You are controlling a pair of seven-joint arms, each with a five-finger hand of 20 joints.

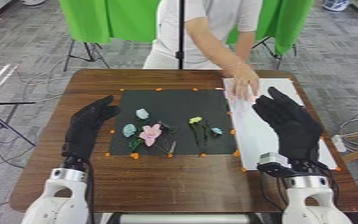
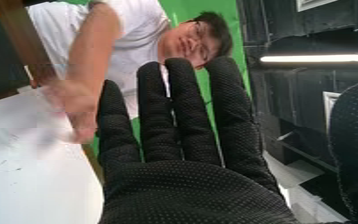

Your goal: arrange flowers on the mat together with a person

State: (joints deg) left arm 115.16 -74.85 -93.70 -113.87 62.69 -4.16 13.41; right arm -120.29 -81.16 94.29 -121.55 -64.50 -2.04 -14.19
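Here on the bench, the task's flowers lie in two groups on the dark mat. Over on the left, a pink flower sits beside two pale-blue flowers, green leaves among them; to the right it's a yellow flower, with a small blue flower near it, on dark stems.

Orange tape dots the mat's edges, and a white sheet runs along its right side, between the mat and the bench's right edge. A strip of bench runs between the mat and the near edge.

The left robot hand is open beside the mat's left edge, holding nothing. The right robot hand is over the white sheet; in the wrist view its fingers stand straight and spread, wide open, with nothing in hold. Just beyond its fingertips, the person's hand is at the sheet's far end, blurred in the wrist view.
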